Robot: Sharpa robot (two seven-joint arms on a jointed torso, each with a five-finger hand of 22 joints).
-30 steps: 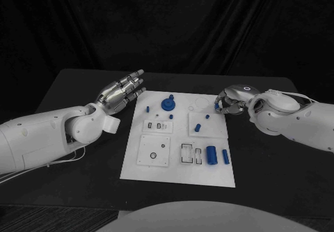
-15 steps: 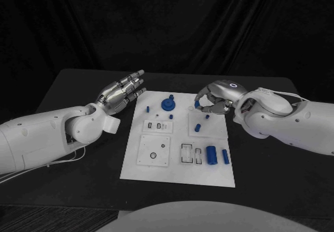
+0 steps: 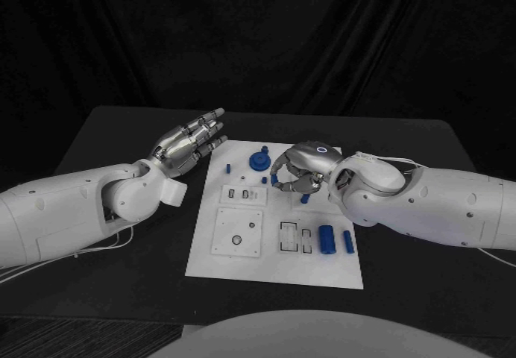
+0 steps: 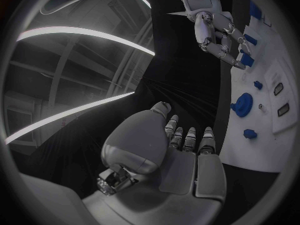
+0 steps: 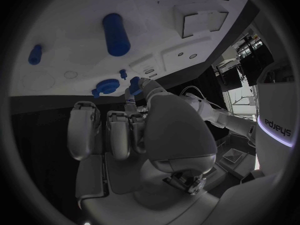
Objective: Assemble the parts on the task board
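Observation:
The white task board (image 3: pixel 269 261) lies mid-table. A blue gear-like part (image 3: pixel 259 159) stands near its far edge, with small blue pegs (image 3: pixel 228 168) beside it. My right hand (image 3: pixel 299 170) hovers over the board's upper middle, fingers curled downward and apart. I see a short blue cylinder held in it. The cylinder (image 3: pixel 304 198) is between its fingertips, and the right wrist view shows this cylinder (image 5: pixel 115 32) there. My left hand (image 3: pixel 192 142) floats flat and empty beside the board's far left corner. The left wrist view shows the right hand (image 4: pixel 215 30) above blue parts.
Two larger blue cylinders (image 3: pixel 326 240) lie side by side near the board's lower right, next to rectangular slots (image 3: pixel 288 236). A square raised plate with a ring (image 3: pixel 238 233) sits lower left. Black tabletop (image 3: pixel 118 142) surrounds the board.
My right hand has swept left from the board's right edge to above its upper middle, covering a small peg there. The left hand has stayed still.

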